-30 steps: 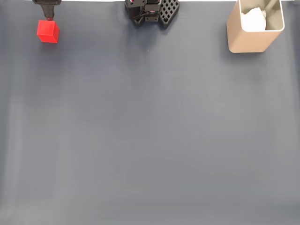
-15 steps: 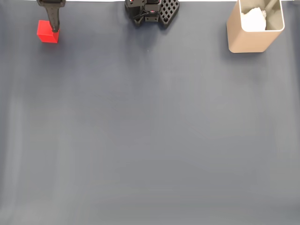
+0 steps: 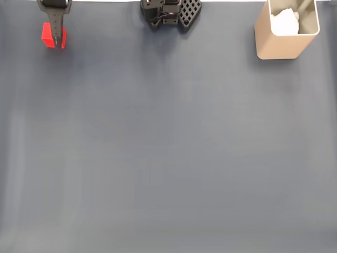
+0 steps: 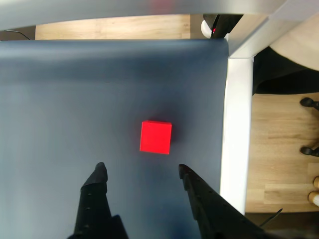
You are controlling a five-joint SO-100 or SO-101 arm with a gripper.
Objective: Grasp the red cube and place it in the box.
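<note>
Since the earlier frame the gripper [image 3: 55, 38] is lowered further over the red cube [image 4: 155, 137], now overlapping it in the fixed view. Fingers [image 4: 97, 175] are spread wide, holding nothing. Cube rests on the worktop [image 3: 168, 158], far from the box [image 3: 279, 45]. Fingers should be advanced astride before closing.

The hand [image 4: 141, 168] has its two black fingers [image 4: 95, 199] spread wide apart, pointing downward, and it holds nothing between them.
</note>
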